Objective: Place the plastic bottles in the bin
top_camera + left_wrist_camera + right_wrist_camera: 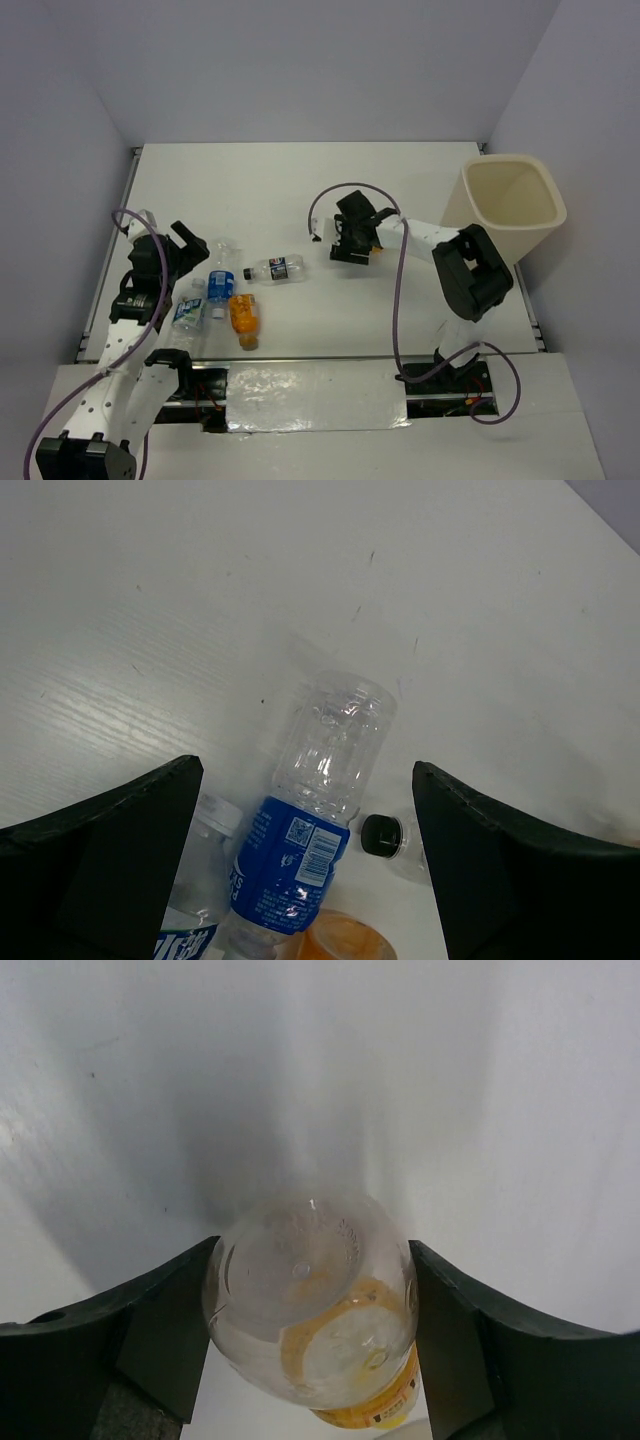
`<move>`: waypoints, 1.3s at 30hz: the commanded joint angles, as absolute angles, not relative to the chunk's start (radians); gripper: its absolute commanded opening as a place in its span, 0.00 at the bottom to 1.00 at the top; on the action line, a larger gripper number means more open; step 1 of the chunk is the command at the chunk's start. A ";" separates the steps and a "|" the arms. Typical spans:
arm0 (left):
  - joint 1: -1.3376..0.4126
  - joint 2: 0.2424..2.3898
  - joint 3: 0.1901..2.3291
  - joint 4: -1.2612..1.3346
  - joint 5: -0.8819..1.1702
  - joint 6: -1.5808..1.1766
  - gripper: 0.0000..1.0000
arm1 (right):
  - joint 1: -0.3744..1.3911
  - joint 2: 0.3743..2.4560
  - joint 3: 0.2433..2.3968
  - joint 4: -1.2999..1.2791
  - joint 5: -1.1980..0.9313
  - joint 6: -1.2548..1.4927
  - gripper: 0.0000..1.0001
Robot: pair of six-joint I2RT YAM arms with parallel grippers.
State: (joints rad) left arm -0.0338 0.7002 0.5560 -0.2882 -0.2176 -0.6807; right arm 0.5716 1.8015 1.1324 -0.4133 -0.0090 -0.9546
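My right gripper [350, 242] is shut on a clear bottle with a yellow-orange label [310, 1305], gripped at its body, base toward the camera; my right gripper [312, 1260] holds it over the table's middle, left of the cream-beige bin [512, 205]. My left gripper [187, 245] is open above a cluster of lying bottles: a clear one with a blue label [220, 281] [310, 810], another clear blue-labelled one [188, 310], an orange one [243, 318] and a dark-labelled, black-capped one [275, 269] [385, 837]. In the left wrist view my left gripper [308, 768] touches none of them.
The bin stands at the table's far right edge, next to the right wall. The white table [300, 190] is walled on three sides. Cables loop around both arms.
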 commanded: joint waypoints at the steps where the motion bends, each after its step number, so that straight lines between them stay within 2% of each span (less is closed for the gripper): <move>1: -0.032 0.675 0.558 -0.261 -0.235 -0.667 0.99 | 0.572 1.631 1.095 -0.284 0.074 -0.859 0.43; 4: -0.032 0.678 0.560 -0.258 -0.222 -0.666 0.99 | 0.574 1.481 1.094 -0.211 0.141 -0.754 0.31; 6: -0.032 0.686 0.563 -0.262 -0.218 -0.666 0.99 | 0.575 1.355 1.097 -0.134 0.234 -0.657 0.31; 9: -0.032 0.693 0.561 -0.258 -0.210 -0.667 0.99 | 0.578 1.202 1.107 -0.007 0.507 -0.497 0.32; 10: -0.032 0.695 0.561 -0.256 -0.210 -0.669 0.99 | 0.572 1.172 1.114 -0.005 0.590 -0.432 0.35; 11: -0.032 0.695 0.563 -0.256 -0.212 -0.670 0.99 | 0.571 1.146 1.120 0.032 0.767 -0.414 0.36; 14: -0.032 0.689 0.558 -0.252 -0.210 -0.673 0.99 | 0.552 1.065 1.121 0.138 1.010 -0.439 0.35; 17: -0.032 0.683 0.557 -0.253 -0.207 -0.673 0.99 | 0.468 0.993 1.126 0.169 1.071 -0.411 0.35; 22: -0.032 0.669 0.554 -0.253 -0.209 -0.676 0.99 | 0.232 0.925 1.131 0.006 0.934 -0.178 0.38; 25: -0.032 0.667 0.557 -0.261 -0.219 -0.681 0.99 | 0.169 0.940 1.097 0.006 0.957 -0.155 0.45; 26: -0.032 0.666 0.558 -0.264 -0.218 -0.681 0.99 | 0.158 0.949 1.094 0.006 0.965 -0.147 0.54; 28: -0.032 0.660 0.560 -0.268 -0.213 -0.678 0.99 | 0.131 0.972 1.110 -0.027 0.948 -0.127 0.64; 29: -0.032 0.658 0.558 -0.267 -0.209 -0.678 0.99 | 0.118 0.995 1.142 -0.084 0.940 -0.086 0.83; 30: -0.032 0.655 0.555 -0.264 -0.204 -0.678 0.99 | 0.112 1.005 1.163 -0.118 0.905 -0.065 0.88; 31: -0.032 0.655 0.555 -0.265 -0.207 -0.680 0.99 | 0.112 1.012 1.181 -0.145 0.887 -0.051 0.98; 36: -0.032 0.655 0.558 -0.275 -0.218 -0.686 0.99 | 0.110 1.009 1.223 -0.218 0.816 0.064 1.00; 39: -0.032 0.655 0.557 -0.265 -0.209 -0.684 0.99 | 0.109 0.954 1.200 -0.193 0.625 0.072 1.00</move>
State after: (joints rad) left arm -0.0338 0.6647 0.5552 -0.2893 -0.2188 -0.6842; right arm 0.1131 1.0210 1.1580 -0.1913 0.7826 -0.0048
